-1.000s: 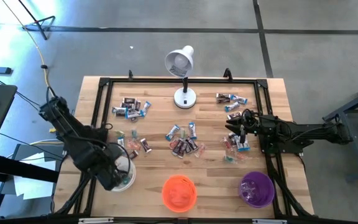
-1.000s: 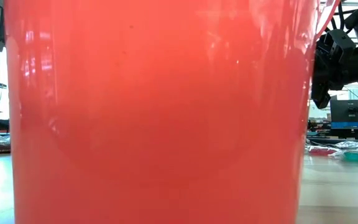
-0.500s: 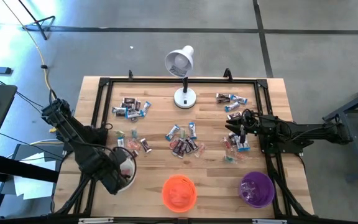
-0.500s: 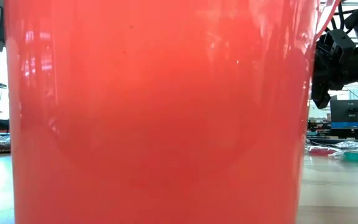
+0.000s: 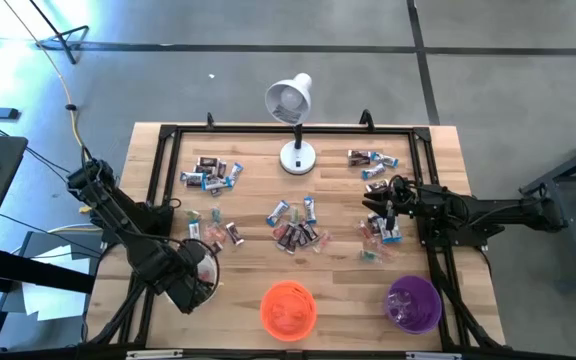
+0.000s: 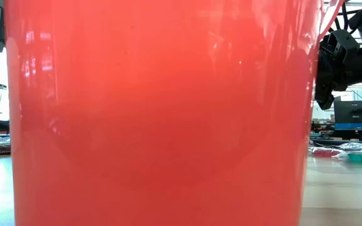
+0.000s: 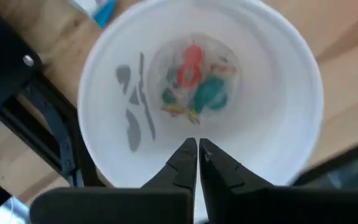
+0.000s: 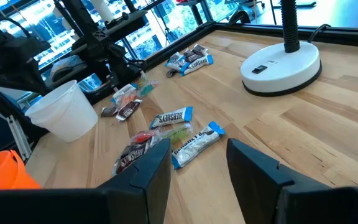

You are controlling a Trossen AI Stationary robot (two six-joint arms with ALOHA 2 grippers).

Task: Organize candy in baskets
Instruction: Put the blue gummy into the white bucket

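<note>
The left claw (image 7: 197,152) was closed, its two fingers pressed together with nothing between them. It hung just above the white basket (image 7: 278,81), at the near left corner of the desk (image 5: 248,215). Inside this basket lay a few candies (image 7: 197,84) in red and green wrappers.

The right claw (image 8: 197,152) stood open and empty, low over the right part of the desk. In front of it lay candies in blue and dark wrappers (image 8: 194,142), not touching its fingers.

Other candies lay in small groups across the desk (image 5: 211,172). The orange basket (image 5: 288,308) and the purple basket (image 5: 412,303) stood at the near edge, well apart. A white lamp (image 5: 296,155) stood at the far side.
</note>
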